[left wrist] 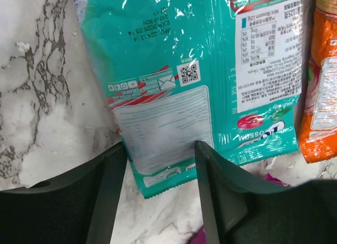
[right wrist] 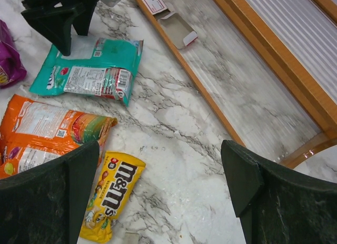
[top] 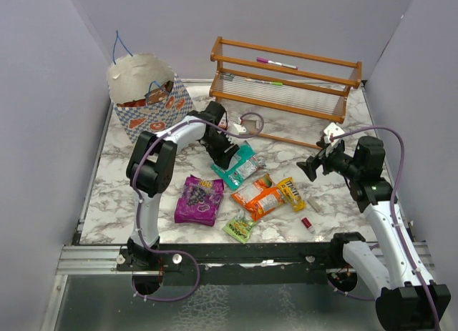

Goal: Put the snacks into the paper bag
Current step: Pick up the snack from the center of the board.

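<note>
The teal packet [top: 240, 166] lies flat in the middle of the frame, well apart from the paper bag [top: 154, 120] at upper left. It seems light, thin and slippery, so its crimped end is the best place to pinch. The left gripper [left wrist: 158, 154] stands open astride this end, empty and perhaps not touching. The right gripper [right wrist: 160, 159] is wide open and empty too. The left wrist view shows this alignment.

The paper bag [top: 147, 120] has blue-and-white checks with orange-red motifs and a cream inside. The table [top: 107, 188] is white marble veined grey. There is a teal packet [top: 240, 166], a purple packet [top: 200, 200], an orange packet [top: 256, 196], a yellow M&M's packet [top: 292, 194] and a light-green packet [top: 240, 227]. The wooden rack [top: 286, 77] is orange-brown.
</note>
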Controlling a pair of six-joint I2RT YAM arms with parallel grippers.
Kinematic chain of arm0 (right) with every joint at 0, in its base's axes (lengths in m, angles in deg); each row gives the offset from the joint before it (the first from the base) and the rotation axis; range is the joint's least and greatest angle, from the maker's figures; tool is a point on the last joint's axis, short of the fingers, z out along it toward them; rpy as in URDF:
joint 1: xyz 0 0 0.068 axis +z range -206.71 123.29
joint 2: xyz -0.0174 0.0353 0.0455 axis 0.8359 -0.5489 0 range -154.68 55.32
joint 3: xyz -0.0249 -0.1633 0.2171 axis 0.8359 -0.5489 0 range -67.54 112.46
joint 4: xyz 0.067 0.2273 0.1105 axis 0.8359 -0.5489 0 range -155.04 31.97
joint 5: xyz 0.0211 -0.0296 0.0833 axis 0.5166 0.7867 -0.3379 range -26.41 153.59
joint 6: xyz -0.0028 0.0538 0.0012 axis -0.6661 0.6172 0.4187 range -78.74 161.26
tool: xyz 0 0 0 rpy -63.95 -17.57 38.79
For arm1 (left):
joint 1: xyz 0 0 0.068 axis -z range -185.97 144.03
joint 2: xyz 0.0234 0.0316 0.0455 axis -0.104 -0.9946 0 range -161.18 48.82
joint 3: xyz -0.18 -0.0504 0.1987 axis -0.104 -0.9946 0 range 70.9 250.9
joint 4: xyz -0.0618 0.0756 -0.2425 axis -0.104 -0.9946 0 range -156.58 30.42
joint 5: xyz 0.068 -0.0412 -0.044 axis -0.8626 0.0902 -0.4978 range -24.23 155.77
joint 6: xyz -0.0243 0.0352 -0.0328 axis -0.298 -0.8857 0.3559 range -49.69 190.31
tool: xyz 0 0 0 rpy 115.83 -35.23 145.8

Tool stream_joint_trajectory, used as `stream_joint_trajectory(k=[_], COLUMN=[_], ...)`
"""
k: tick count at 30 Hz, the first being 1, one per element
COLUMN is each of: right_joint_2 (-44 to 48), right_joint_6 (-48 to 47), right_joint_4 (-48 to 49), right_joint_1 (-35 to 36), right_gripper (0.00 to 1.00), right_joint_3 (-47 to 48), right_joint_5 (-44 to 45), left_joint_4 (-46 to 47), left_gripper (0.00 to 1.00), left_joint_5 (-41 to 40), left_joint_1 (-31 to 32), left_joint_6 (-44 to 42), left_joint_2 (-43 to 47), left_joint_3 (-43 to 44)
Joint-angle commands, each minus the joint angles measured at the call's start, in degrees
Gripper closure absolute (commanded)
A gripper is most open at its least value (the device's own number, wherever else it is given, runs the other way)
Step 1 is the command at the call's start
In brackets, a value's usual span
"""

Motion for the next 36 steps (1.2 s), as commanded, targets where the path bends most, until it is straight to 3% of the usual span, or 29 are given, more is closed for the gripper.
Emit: stream_joint_trajectory(k=[1, 10, 17, 36], right_joint_2=[-0.3, 0.4, 0.6, 0.9], right_joint_6=[-0.6, -0.9, -1.1, -1.6], right_joint_4=[0.8, 1.0, 1.0, 0.9], right_joint_1=[-0.5, -0.5, -0.5, -0.5], right_gripper=[0.01, 0.01, 0.0, 0.01], right_joint_3=[-0.3, -0.6, -0.7, -0.8], right_joint_5=[-1.1, -0.1, -0.1, -0.5], left_joint_4=[4.1, 10.4, 10.2, 6.2], left_gripper=[0.47, 0.73, 1.0, 1.0], left_joint_5=[3.3, 2.9, 3.4, 1.7], left_joint_1=[0.0, 0.0, 0.1, 0.3], left_joint_6=[1.1, 2.9, 2.8, -2.9], left_joint_2=[2.5, 6.0, 8.3, 24.9], left_joint_3=[-6.2, -10.6, -8.5, -4.7])
